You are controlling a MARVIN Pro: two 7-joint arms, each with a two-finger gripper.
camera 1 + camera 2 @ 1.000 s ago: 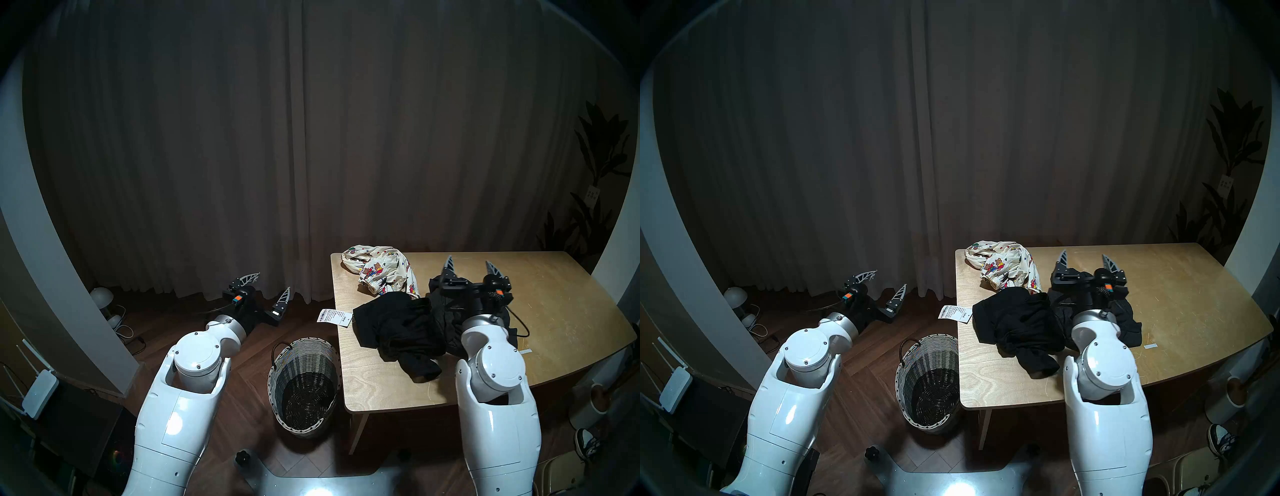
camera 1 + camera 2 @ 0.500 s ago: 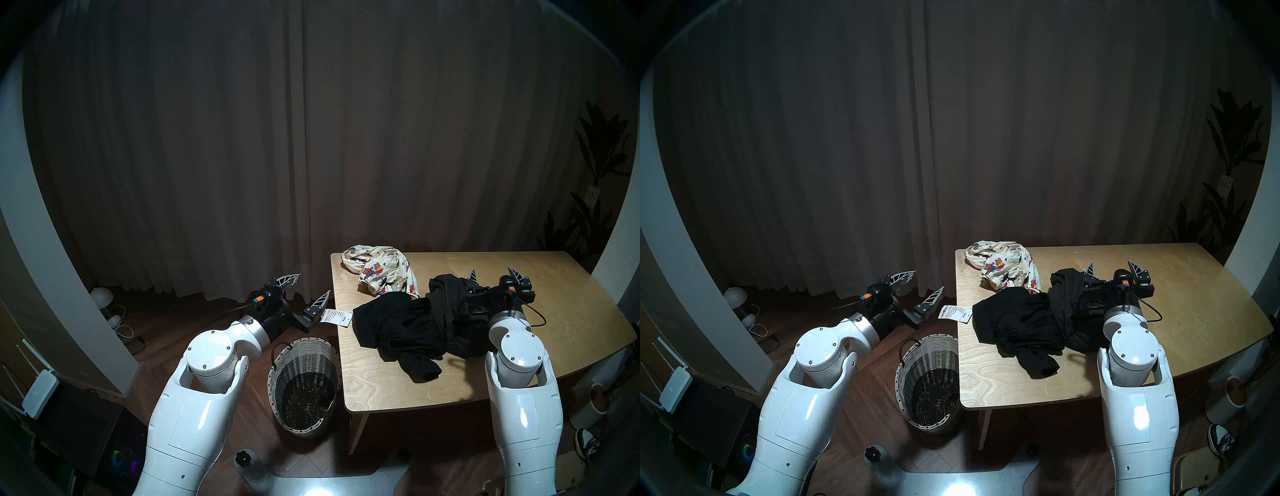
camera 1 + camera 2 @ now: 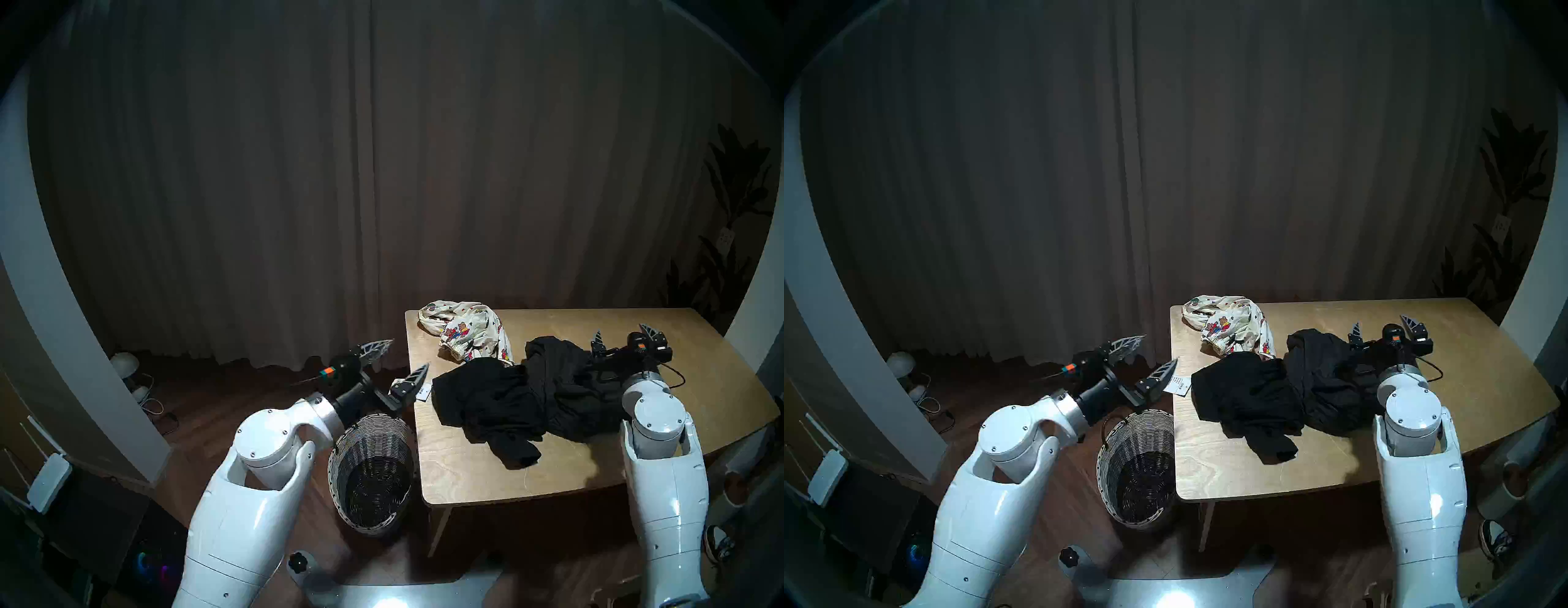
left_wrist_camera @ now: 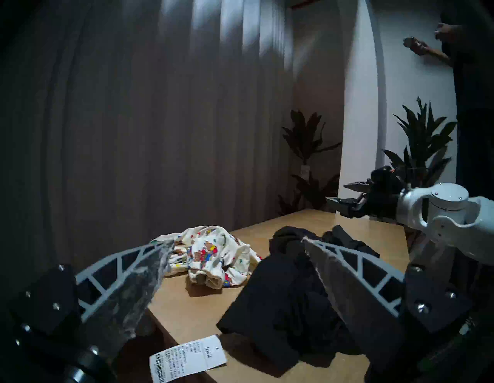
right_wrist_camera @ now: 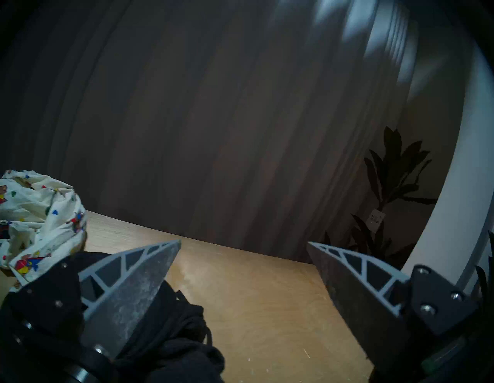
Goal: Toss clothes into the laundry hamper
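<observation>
Three garments lie on the wooden table [image 3: 679, 382]: a cream bear-print one [image 3: 466, 333] at the back left, a black one [image 3: 483, 403] in front of it, and a charcoal grey one [image 3: 564, 382] to its right. The black one's paper tag [image 4: 187, 357] hangs over the table's left edge. The woven hamper [image 3: 373, 433] stands on the floor left of the table and holds nothing. My left gripper [image 3: 409, 353] is open and empty, above the hamper's far rim, near the tag. My right gripper [image 3: 620, 329] is open and empty, just right of the charcoal garment [image 5: 173, 334].
A dark curtain hangs behind the table. Plants [image 3: 734, 212] stand at the back right. A router [image 3: 49, 482] and floor lamps [image 3: 125, 363] sit at the left, and a shoe [image 3: 719, 543] at the right. A person [image 4: 454, 53] stands beyond the table's right end.
My left arm has swung right, from over the floor to the table's left edge above the hamper. My right arm has moved right, off the dark garments. Both grippers stayed open.
</observation>
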